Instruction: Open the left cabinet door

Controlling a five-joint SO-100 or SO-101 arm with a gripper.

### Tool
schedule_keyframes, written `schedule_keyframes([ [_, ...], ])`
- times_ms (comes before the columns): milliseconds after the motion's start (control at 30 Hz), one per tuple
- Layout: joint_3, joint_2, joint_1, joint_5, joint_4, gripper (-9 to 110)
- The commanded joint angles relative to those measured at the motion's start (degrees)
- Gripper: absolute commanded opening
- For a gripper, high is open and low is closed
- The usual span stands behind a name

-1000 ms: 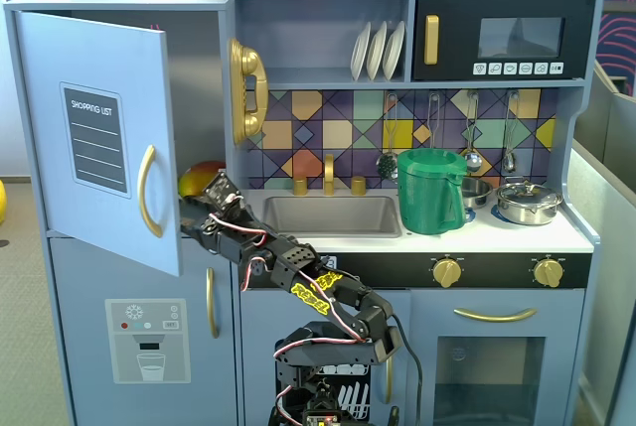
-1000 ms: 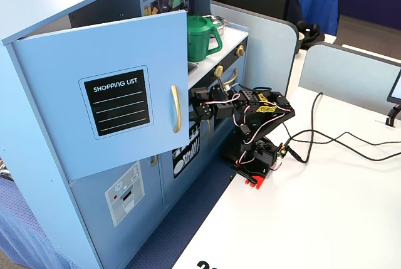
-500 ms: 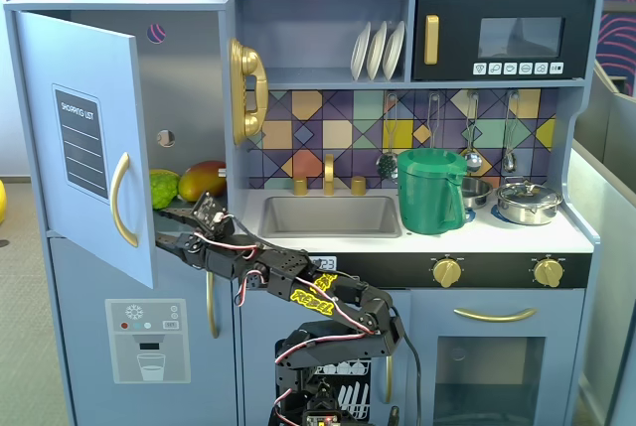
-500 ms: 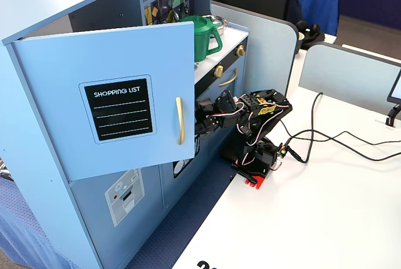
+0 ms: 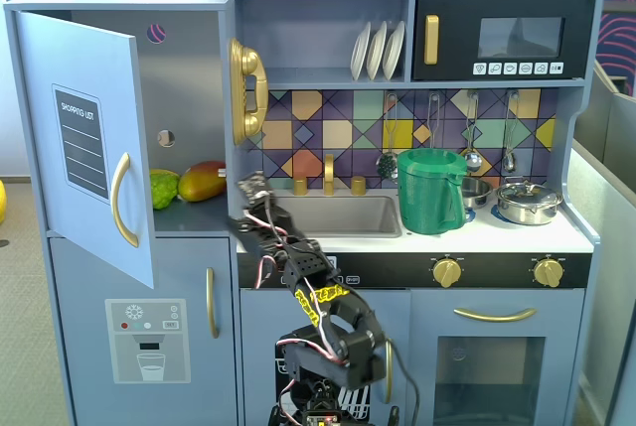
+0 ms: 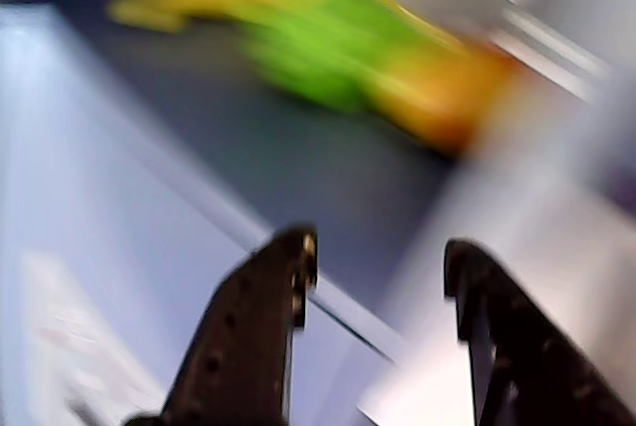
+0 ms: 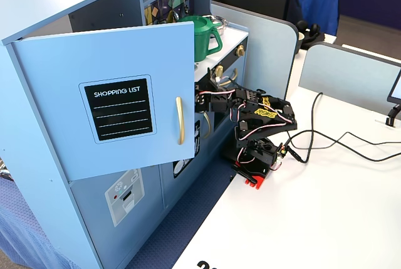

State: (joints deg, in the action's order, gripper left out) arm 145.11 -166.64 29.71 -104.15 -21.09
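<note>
The left cabinet door, light blue with a black "SHOPPING LIST" board and a curved gold handle, stands swung open; it also shows in the other fixed view with its handle. My gripper is to the right of the open compartment, near the counter's front edge, apart from the door and handle. In the blurred wrist view the gripper is open and empty, facing the shelf with a green fruit and a mango. In the side fixed view the gripper is just past the door's free edge.
Inside the open compartment lie a green fruit and a mango. Below is the door with the water-dispenser picture. A gold telephone is above the gripper; the sink and green pitcher are right of it. Cables cross the white table.
</note>
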Motion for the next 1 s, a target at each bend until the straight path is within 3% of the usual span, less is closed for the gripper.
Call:
schedule_keyframes([
  [0,-1.05,-5.36,-11.78,5.62,-12.83,8],
  [433,11.16,-15.29,-26.63,14.06,-47.55,8],
  [767,26.28,-15.38,-31.11,17.75,-53.79,7],
  [967,26.46,-15.47,-30.59,21.71,-60.21,7],
])
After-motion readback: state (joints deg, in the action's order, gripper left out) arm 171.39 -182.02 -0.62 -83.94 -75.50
